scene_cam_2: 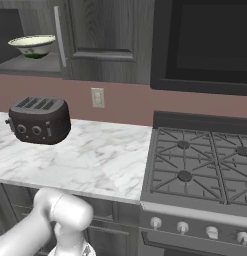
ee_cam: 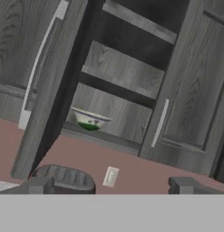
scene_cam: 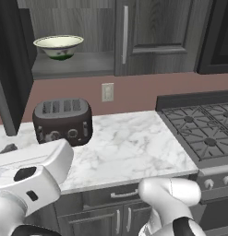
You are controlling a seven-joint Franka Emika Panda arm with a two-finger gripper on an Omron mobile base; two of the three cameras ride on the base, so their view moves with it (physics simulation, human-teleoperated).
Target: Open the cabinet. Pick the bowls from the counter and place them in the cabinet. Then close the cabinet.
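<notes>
One bowl (ee_cam: 90, 120) sits shelved, far beyond fingers (ee_cam: 41, 185).

Even, dim rendered light (soft shadows), slightly blurry throughout.

Kitchen: stove (scene_cam_2: 195, 165), toaster (scene_cam: 63, 120), cabinet (scene_cam: 152, 37).

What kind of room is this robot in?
It looks like a kitchen. There's a toaster sitting on a marble counter, a gas stove beside it, and a bowl on a shelf in the open wall cabinet.
</notes>
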